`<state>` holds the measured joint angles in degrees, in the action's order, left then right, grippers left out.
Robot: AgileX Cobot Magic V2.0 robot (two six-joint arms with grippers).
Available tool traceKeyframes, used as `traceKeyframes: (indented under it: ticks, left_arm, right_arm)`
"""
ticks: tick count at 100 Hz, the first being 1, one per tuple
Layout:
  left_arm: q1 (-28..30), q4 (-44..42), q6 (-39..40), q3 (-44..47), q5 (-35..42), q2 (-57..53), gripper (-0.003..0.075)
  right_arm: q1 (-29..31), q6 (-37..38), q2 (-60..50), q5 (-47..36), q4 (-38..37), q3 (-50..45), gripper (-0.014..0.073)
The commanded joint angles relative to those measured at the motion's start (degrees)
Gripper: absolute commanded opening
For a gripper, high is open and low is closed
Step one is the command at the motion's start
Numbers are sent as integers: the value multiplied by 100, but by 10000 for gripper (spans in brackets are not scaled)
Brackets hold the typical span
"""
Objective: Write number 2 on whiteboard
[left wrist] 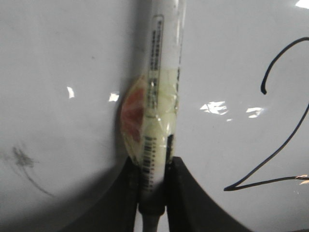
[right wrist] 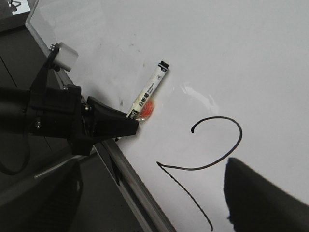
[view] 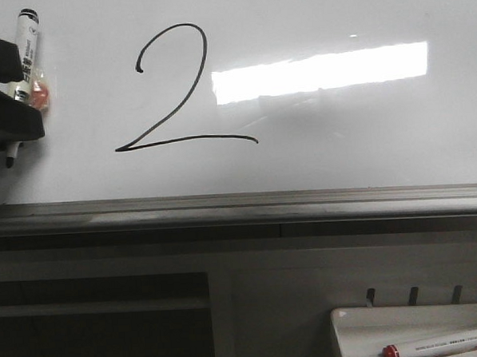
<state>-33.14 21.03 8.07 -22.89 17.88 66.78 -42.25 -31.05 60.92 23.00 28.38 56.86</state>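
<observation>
Black marker line, complete number 2 (view: 182, 89) on whiteboard (view: 340, 141), curved top, long flat base stroke, left of centre in front view. Left gripper (left wrist: 153, 186) clamped on black marker (view: 26, 58), off to the digit's left; pen wrapped in tape with an orange-red pad, tip down near the board, contact not determinable. Right gripper (right wrist: 145, 203) only partly seen as two dark fingers at the edge of its own wrist view, well spread, holding nothing. Task judged essentially done. Risks from here: stray mark or smear if the tip drags across the board on retreat; slip of the pen inside the taped grip; a sweep of the arm brushing wet ink on the base stroke. Glossy white surface, bright rectangular light reflection (view: 321, 72) right of the digit, faint grey smudges in left wrist view. Grey metal rail (view: 240, 209) below. White tray (view: 366, 324) low right, red-capped marker (view: 443, 344) lying in it.
</observation>
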Motion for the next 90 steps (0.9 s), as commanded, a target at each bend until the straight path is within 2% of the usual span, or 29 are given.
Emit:
traceKeyframes:
  ticks: [1,50,57,67,74,79,90]
  left_arm:
    - [5,-2,131,-231,354,40,-20]
    - [5,-202,110,-231,390,95,-14]
    - [5,-550,110,-231,417,95,46]
    - [5,-458,110,-231,507,95,242]
    - [5,-294,110,-231,564,95,350]
    - [5,-297,110,-231,609,95,379]
    - [5,-297,110,-231,609,95,375]
  right_arm:
    - [45,-19,-122,-229,6,173,533]
    - [45,6,-122,-153,30,173,533]
    - [45,4,-122,-141,103,173,533]
    - [45,4,-122,-113,126,173,533]
    - [45,4,-122,-55,126,173,533]
    - [45,4,-122,-4,126,173,533]
    - [45,4,-122,18,126,173,533]
